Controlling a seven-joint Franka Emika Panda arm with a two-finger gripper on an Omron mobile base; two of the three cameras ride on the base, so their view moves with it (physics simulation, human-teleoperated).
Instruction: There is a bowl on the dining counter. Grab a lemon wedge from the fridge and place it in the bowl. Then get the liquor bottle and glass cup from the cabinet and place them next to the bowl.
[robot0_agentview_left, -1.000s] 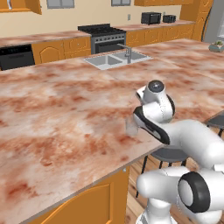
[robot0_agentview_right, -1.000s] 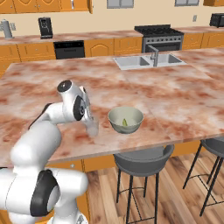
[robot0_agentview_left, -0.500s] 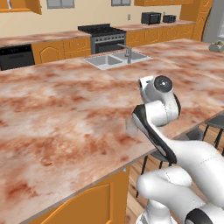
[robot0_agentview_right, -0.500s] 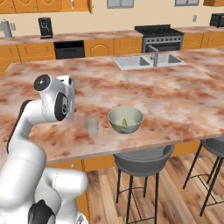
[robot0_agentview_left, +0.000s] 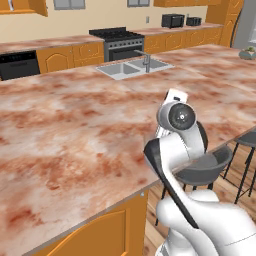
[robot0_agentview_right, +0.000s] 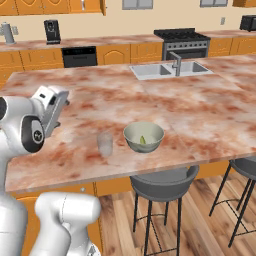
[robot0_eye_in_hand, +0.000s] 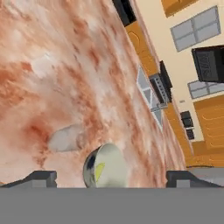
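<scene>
My hand is spread wide and holds nothing; in the hand view its two dark fingertips stand far apart at the bottom, with the bowl showing between them. The hand hangs above the counter, apart from everything on it, and in the right base view I see it raised near the counter's left end, on the side of the near edge. Well to the right of the hand sits the bowl, a pale green one, with the yellow lemon wedge lying inside it. In the right base view the bowl stands close to the counter's near edge, about midway along it, and the lemon wedge rests at its bottom. The glass cup stands upright just beside the bowl on its left, not touching it, and equally close to the near edge; in the hand view it shows as a faint clear shape beside the bowl. Farther out, a sink is let into the counter near its far edge. A dark stool stands under the near edge below the bowl.
</scene>
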